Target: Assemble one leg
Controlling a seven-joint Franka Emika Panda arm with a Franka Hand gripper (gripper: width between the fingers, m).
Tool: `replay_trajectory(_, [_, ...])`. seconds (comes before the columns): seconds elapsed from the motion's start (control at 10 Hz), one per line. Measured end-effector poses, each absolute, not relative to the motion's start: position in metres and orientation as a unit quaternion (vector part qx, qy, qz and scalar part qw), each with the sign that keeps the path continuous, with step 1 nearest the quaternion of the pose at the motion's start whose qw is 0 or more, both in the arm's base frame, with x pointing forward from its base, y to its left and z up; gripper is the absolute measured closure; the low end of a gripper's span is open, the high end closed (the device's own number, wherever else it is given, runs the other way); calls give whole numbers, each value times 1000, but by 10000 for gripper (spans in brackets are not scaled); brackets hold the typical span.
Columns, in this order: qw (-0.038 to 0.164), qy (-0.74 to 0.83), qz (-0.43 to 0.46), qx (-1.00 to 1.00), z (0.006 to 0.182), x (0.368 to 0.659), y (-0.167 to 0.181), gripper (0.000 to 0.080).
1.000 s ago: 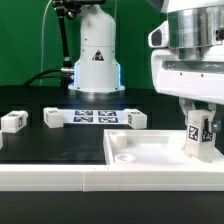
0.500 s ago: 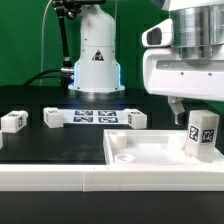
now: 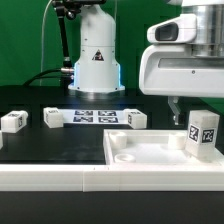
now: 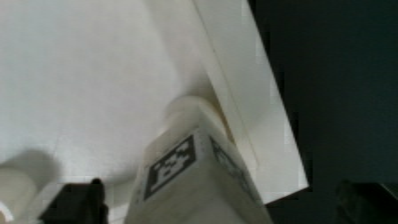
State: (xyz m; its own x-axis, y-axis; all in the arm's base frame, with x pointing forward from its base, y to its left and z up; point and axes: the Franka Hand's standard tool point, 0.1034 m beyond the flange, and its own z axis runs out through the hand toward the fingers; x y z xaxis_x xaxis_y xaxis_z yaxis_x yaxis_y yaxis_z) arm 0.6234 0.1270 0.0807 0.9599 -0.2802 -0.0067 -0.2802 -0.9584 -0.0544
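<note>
One leg (image 3: 203,132), a small white block with a black-and-white tag, stands upright in the near right corner of the large white square panel (image 3: 150,152). My gripper (image 3: 200,106) is open just above it, with one finger (image 3: 175,108) showing beside the leg's top and not touching it. In the wrist view the leg (image 4: 187,150) stands on the panel (image 4: 89,80) between my two dark fingertips (image 4: 75,203), with a gap on each side. Three more legs (image 3: 12,121), (image 3: 52,117), (image 3: 136,119) lie on the black table.
The marker board (image 3: 95,116) lies at the back in front of the robot base (image 3: 95,60). A long white bar (image 3: 60,178) runs along the front edge. The panel's raised rim (image 4: 240,90) runs beside the standing leg.
My gripper has let go of the leg, which stays standing on the panel. The fingers that flanked the leg's body are now wider apart.
</note>
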Motion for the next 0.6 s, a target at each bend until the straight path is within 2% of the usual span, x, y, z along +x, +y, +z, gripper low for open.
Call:
replay_trajectory(0.5, [26,1,-29,-999,80,627,125,151])
replay_trajectory(0.6, [26,-16,-31,-999,79,628,122,173])
